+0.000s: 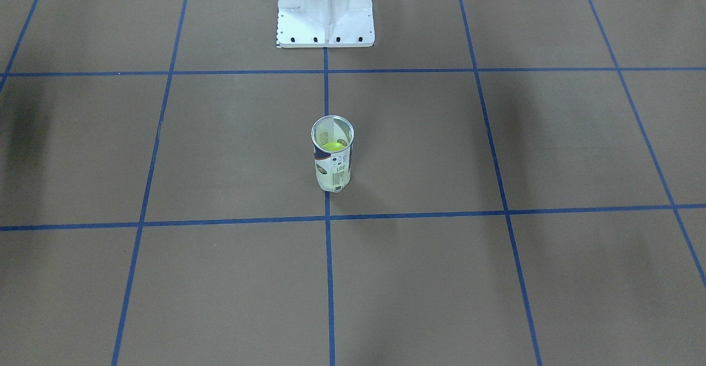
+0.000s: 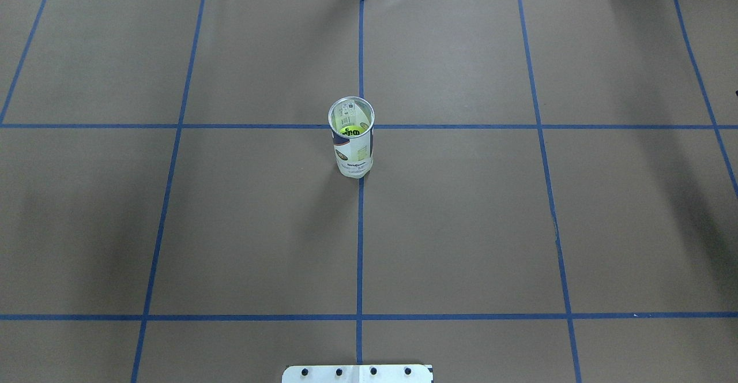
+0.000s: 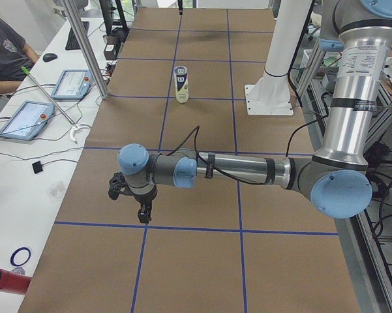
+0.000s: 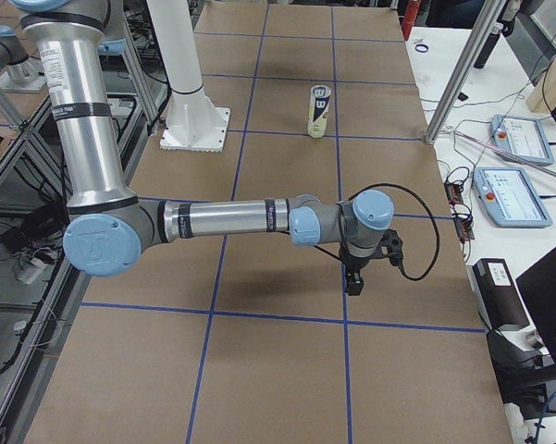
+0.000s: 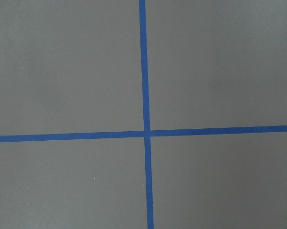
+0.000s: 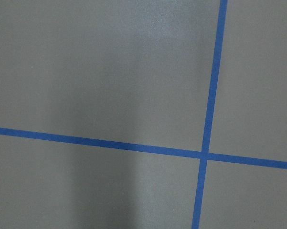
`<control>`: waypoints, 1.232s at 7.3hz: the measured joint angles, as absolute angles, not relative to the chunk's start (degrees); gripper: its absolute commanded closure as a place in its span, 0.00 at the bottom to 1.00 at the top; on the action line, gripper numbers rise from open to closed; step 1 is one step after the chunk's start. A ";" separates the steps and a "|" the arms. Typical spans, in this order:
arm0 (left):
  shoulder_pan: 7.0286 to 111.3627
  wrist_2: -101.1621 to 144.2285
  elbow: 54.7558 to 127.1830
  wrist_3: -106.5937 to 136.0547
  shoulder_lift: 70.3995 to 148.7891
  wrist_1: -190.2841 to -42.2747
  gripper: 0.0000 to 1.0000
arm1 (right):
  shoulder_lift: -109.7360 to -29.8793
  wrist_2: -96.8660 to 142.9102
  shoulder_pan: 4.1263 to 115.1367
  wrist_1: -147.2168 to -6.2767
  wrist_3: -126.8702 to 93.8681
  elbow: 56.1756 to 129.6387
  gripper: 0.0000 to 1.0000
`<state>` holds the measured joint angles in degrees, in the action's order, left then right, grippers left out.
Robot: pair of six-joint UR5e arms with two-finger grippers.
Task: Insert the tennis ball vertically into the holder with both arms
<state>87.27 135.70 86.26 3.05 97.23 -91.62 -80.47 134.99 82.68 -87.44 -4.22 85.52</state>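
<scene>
The holder stands upright and open at the table's middle, on a blue tape line. It also shows in the overhead view and in both side views. A yellow-green tennis ball lies inside it, below the rim. My left gripper hangs low over the table far from the holder, at the table's left end. My right gripper hangs the same way at the right end. Both are open. Both wrist views show only brown paper and blue tape.
The white robot base stands behind the holder. A side bench holds tablets, cables and a red cylinder. An operator sits at it. Aluminium posts stand at the table's edges.
</scene>
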 measured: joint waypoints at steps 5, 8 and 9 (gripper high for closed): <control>87.15 135.76 86.57 2.75 96.87 -93.14 0.00 | -81.51 134.75 84.78 -87.42 -4.30 86.36 0.00; 87.11 135.64 86.44 2.70 96.71 -95.74 0.00 | -82.57 134.96 85.10 -87.34 -4.31 86.59 0.00; 87.11 135.64 86.21 2.72 96.70 -96.76 0.00 | -82.56 134.98 85.11 -87.36 -4.31 86.68 0.00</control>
